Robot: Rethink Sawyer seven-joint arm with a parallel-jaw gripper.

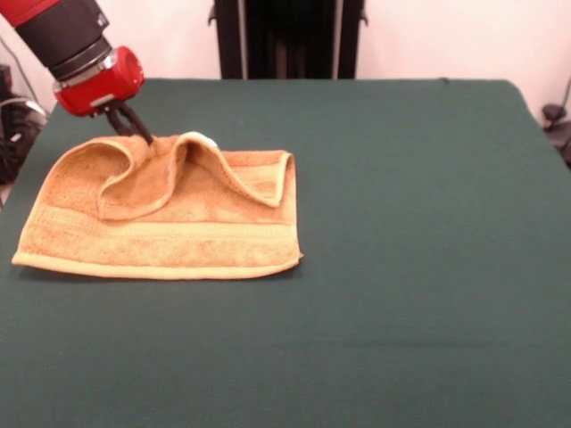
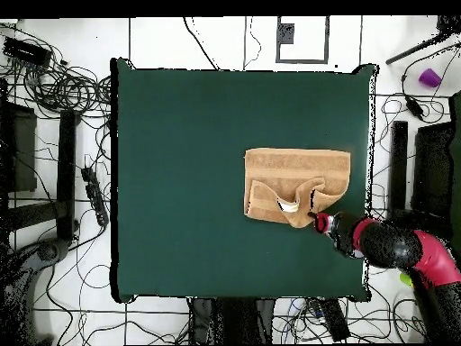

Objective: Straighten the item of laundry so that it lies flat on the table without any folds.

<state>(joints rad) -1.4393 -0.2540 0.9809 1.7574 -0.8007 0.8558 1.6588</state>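
At the 10 o'clock area of the table (image 1: 401,267), front view, the terry towel (image 1: 161,234) lies half-folded.
You see the gripper (image 1: 143,134) nipped shut on the towel's raised far edge beside the white label (image 1: 203,139), probably positioned to draw the fold open.

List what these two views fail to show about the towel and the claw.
- Claw: front view, its tips sink into the raised towel fold, so open or shut is unclear; overhead view, too small to tell.
- Table beneath the towel: covered in both views.
- White label: too small to read.
- Arm: cut off by the edge in both views.
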